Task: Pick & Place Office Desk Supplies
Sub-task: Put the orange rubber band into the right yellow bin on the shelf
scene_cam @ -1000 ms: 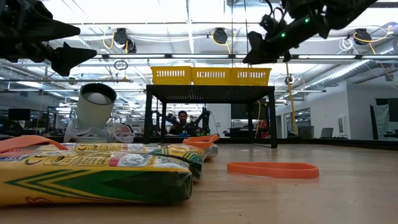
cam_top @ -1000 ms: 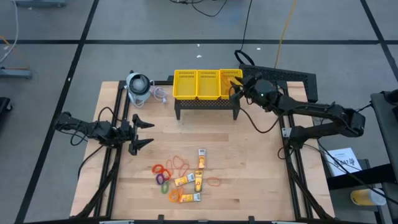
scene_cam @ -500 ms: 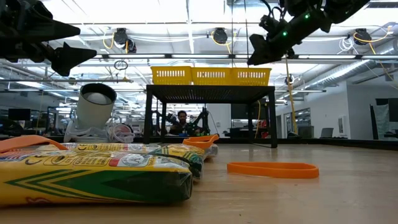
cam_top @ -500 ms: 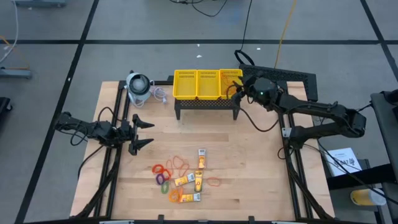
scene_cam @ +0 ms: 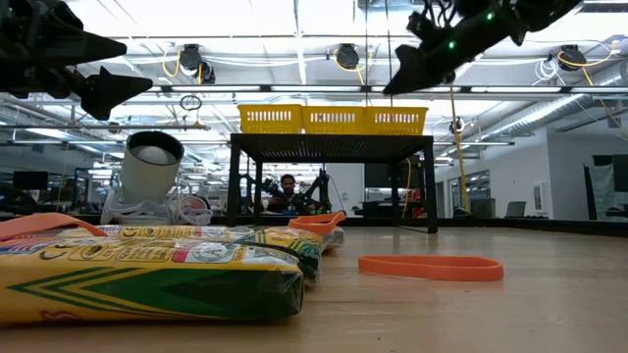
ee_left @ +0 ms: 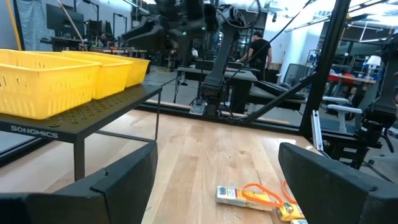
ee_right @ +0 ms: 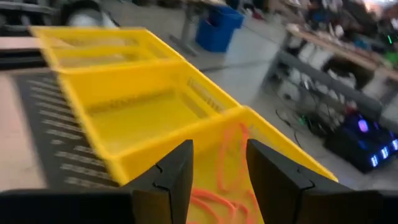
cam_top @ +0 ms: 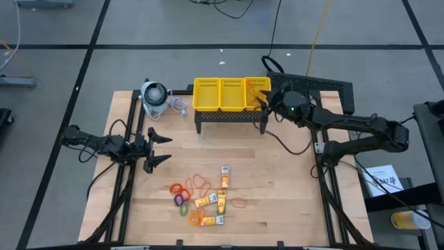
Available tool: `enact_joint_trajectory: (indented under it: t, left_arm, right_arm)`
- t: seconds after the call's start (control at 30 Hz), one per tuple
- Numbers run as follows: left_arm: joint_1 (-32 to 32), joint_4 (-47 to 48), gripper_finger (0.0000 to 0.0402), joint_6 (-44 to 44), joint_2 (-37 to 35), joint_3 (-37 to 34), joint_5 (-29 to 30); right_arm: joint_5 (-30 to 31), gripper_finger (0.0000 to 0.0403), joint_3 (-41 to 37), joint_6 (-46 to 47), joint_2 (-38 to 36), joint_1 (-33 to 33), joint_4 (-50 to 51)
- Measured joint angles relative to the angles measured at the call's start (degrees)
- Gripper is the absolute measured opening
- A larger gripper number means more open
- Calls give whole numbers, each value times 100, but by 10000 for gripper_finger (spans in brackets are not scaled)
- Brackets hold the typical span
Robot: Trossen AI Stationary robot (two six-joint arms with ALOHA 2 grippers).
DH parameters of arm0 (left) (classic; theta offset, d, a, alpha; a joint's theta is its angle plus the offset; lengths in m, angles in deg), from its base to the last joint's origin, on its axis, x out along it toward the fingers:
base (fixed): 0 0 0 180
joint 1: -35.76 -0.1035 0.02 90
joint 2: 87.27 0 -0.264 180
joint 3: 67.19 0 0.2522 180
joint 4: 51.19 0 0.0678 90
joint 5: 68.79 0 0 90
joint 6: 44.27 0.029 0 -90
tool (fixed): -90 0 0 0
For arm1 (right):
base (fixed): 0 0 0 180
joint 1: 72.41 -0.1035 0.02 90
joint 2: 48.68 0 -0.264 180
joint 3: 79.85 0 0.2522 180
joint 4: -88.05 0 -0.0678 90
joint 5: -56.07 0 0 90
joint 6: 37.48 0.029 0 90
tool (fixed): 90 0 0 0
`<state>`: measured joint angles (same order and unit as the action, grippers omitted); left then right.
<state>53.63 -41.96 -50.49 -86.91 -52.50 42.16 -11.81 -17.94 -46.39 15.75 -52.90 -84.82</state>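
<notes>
The office desk supplies lie near the table's front middle: orange rubber bands, yellow-orange packets and coloured rings. A packet and an orange band lie in the low view's foreground. My right gripper hovers open over the right compartment of the yellow basket. Orange bands lie in that compartment, seen through the gap of the right gripper. My left gripper waits open and level at the table's left side, holding nothing.
The basket stands on a black perforated stand at the table's far middle. A grey-white round device with a cord sits at the far left. Bare wood lies between the stand and the supplies. A person shows beyond the table.
My right gripper has rolled about the line it points along and risen slightly over the basket's right end. The gap between its fingers looks the same.
</notes>
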Motion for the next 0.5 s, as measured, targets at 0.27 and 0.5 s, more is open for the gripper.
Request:
enact_joint_trajectory:
  t: [0.27,0.5]
  left_arm:
    - [0,0,340,0,0,0,0]
    - [0,0,340,0,0,0,0]
  right_arm:
    - [-1245,141,-2,-445,-187,-1030,-234]
    - [-2453,141,-180,-337,-182,-1832,-251]
